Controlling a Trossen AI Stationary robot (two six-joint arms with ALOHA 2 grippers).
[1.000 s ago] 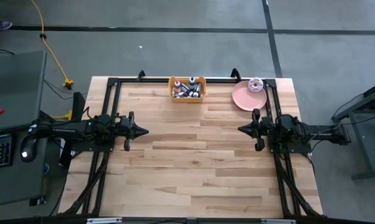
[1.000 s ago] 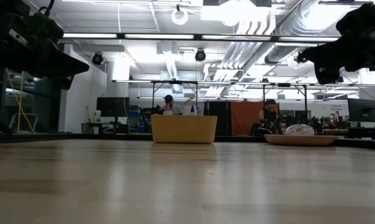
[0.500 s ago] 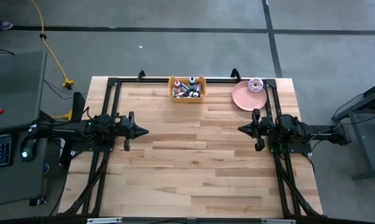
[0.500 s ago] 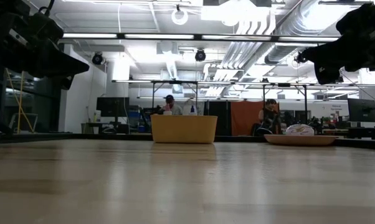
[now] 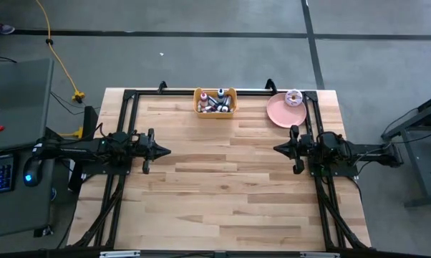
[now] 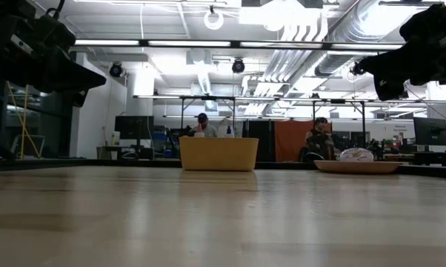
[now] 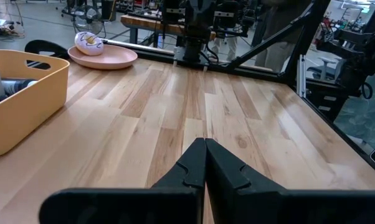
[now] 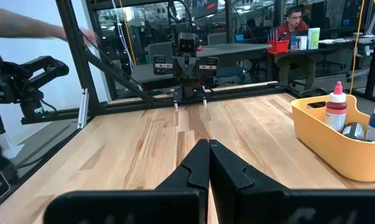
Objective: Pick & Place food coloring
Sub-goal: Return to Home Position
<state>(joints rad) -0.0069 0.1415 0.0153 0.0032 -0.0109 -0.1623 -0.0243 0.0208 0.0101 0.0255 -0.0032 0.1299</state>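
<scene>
Several tiny food coloring bottles lie and stand inside a yellow bin at the table's far edge; two upright ones show over its wall in the right wrist view. My left gripper hovers shut over the table's left side, pointing right, well short of the bin. My right gripper hovers shut over the right side, pointing left. Both grippers hold nothing; their shut fingertips show in the wrist views.
A pink plate with a donut sits at the far right corner, near my right arm. Black frame rails run along the table's far, left and right edges. Bare wood lies between the grippers. People sit in the room beyond.
</scene>
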